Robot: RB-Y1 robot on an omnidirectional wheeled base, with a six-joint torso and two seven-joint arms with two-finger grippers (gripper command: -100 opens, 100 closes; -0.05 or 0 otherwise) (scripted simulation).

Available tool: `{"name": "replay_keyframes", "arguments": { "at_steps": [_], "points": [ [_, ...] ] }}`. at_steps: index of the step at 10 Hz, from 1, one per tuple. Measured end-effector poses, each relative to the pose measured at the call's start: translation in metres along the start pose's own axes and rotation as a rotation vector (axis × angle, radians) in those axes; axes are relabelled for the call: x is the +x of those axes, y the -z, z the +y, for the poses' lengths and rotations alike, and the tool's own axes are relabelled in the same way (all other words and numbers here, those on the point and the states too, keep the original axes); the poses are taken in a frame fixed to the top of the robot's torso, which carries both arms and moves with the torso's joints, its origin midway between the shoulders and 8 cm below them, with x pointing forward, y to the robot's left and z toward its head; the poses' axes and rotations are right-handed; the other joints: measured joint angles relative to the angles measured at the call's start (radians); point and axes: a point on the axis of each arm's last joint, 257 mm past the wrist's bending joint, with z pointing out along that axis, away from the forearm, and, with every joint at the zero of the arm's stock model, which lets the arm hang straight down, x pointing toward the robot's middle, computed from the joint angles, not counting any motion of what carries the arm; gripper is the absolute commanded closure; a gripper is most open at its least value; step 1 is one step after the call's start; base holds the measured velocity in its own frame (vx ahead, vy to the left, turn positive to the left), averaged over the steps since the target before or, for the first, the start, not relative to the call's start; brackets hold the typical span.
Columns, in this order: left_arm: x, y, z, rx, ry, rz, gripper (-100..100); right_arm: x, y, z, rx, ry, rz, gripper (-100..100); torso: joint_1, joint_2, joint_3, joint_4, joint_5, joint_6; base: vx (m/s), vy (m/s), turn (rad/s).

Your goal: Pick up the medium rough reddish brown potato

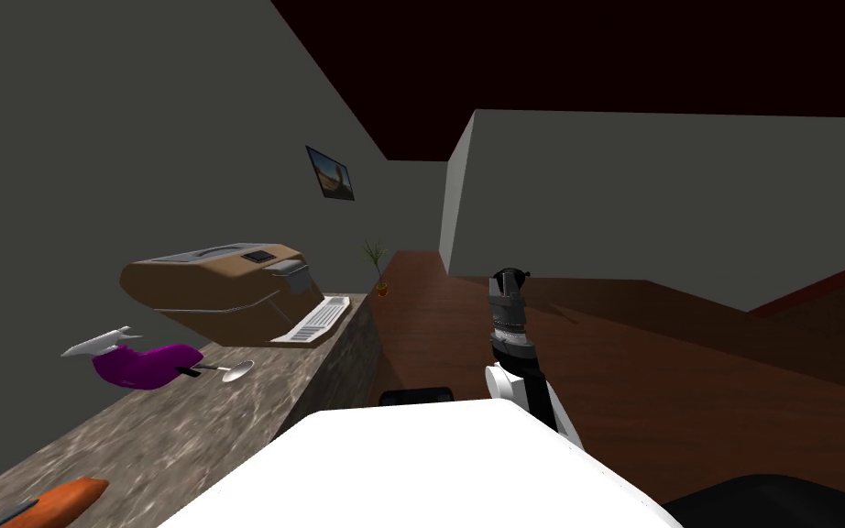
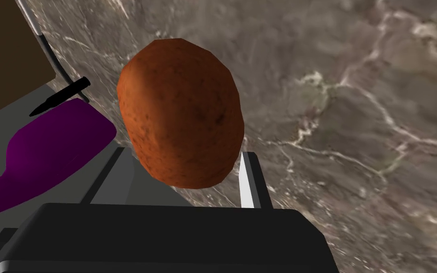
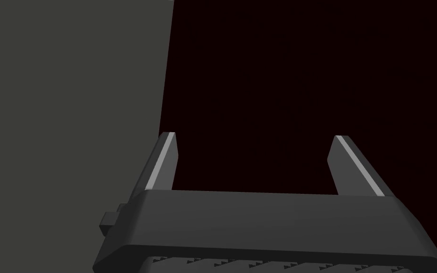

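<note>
Between the fingers of our left gripper (image 2: 182,156) sits the reddish brown potato (image 2: 179,113), clamped at its sides over the marbled tabletop (image 2: 355,95), near a purple object (image 2: 47,156). Our right gripper (image 3: 254,138) hangs open.

**Stone counter on your left, wood floor ahead**

On your left a dark grey wall (image 1: 91,137) runs away from you, with a small framed picture (image 1: 330,173) hung high on it. Along its foot stands a counter (image 1: 137,431) with a grey-brown, white-veined stone top. Just beyond the counter's far end you see a small potted plant (image 1: 380,286). The floor (image 1: 650,367) is dark brown wood. Ahead of you a paler grey wall (image 1: 668,192) juts out at a corner. Above the walls lies a very dark red area (image 1: 595,55). The light is dim and even.
</note>
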Motion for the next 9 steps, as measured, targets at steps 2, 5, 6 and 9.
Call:
{"name": "replay_keyframes", "arguments": {
  "at_steps": [2,5,6,9],
  "points": [
    [0.001,-0.012,-0.024,0.013,0.004,-0.007,100,0.0,0.0,0.0,0.0,0.0,0.0,0,0.0,0.002,0.001,0.001,0.0,0.001,-0.083,0.019,-0.015],
    [0.011,-0.027,-0.043,0.016,0.007,-0.009,100,0.0,0.0,0.0,0.0,0.0,0.0,0,0.0,0.002,0.001,0.0,0.0,0.001,-0.086,0.011,0.003],
    [0.013,-0.028,-0.043,0.004,0.008,-0.01,100,0.0,0.0,0.0,0.0,0.0,0.0,0,-0.001,0.0,0.0,0.0,0.0,0.0,-0.105,0.013,0.035],
    [0.026,-0.041,-0.065,0.003,0.012,-0.001,100,0.0,0.0,0.0,0.0,0.0,0.0,0,0.0,0.0,0.0,0.0,0.0,0.0,-0.095,0.01,0.005]
  ]
}}
